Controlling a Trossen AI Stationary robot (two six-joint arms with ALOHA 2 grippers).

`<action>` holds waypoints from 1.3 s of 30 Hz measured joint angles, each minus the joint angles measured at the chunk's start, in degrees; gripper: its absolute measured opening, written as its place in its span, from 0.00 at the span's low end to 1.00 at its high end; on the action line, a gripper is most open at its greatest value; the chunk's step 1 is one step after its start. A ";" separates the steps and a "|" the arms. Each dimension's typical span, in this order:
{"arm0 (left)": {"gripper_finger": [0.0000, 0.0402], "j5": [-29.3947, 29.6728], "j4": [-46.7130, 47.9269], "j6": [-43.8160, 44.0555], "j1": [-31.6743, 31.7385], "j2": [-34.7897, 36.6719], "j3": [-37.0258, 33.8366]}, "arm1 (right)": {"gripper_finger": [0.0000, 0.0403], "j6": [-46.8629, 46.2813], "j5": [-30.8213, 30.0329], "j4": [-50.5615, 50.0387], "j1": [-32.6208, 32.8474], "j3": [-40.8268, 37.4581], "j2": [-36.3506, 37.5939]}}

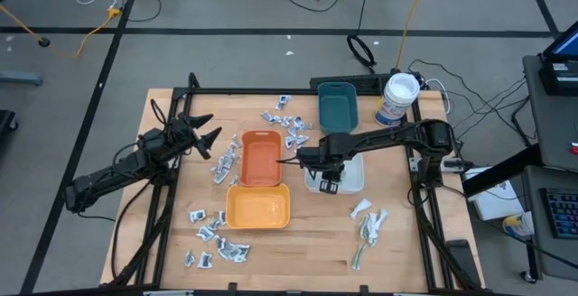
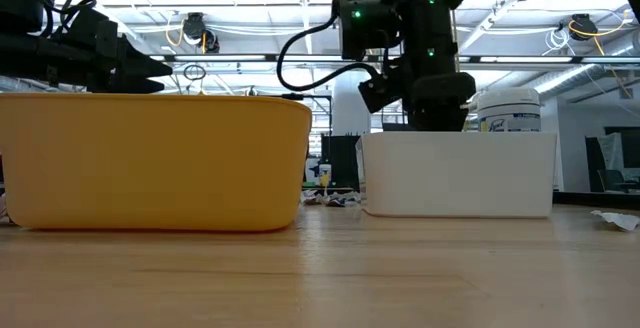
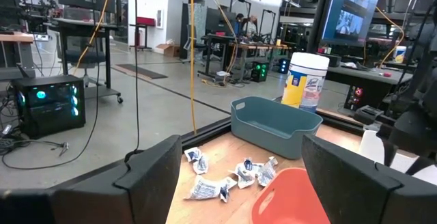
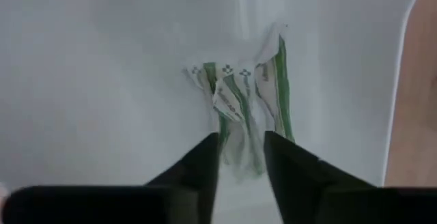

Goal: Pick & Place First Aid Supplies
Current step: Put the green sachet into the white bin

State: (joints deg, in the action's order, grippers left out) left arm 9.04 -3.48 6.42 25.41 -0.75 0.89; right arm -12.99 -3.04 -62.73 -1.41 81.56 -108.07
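Right wrist view alone shows inside of white tray point(image 4: 102, 60): pale green-white strips point(image 4: 242, 98), crumpled, lie on tray floor just beyond right gripper point(image 4: 240, 159); fingers parted, nothing between them. High view hides this under arm.

Silvery sachets point(image 1: 217, 237) scattered on table point(image 1: 406, 260) around orange trays point(image 1: 259, 208); more strips point(image 1: 368, 224) on right side.

Left gripper point(image 1: 206, 134) wide open, empty, above left table edge, free room around it.

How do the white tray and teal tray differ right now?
The white tray has the right pincer over it; the teal tray has no arm above it. The white tray holds green-white strips; the teal tray looks empty. The white one sits nearer the table's middle, the teal at the far edge. Both are small, open plastic trays.
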 joint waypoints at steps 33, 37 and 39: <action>0.77 -0.02 0.01 -0.06 0.00 0.00 0.00 | 0.53 2.12 0.27 -2.20 14.15 -2.53 15.34; 0.77 -0.02 0.01 -0.09 0.02 0.00 0.00 | 0.53 2.16 0.10 -2.83 20.19 -6.02 19.03; 0.77 -0.02 0.01 -0.07 0.01 0.01 0.00 | 0.53 2.14 0.25 -3.60 23.06 -7.63 20.86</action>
State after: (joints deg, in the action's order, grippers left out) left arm 9.02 -3.46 6.35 25.42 -0.74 0.89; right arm -10.85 -2.78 -66.33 21.65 73.92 -87.21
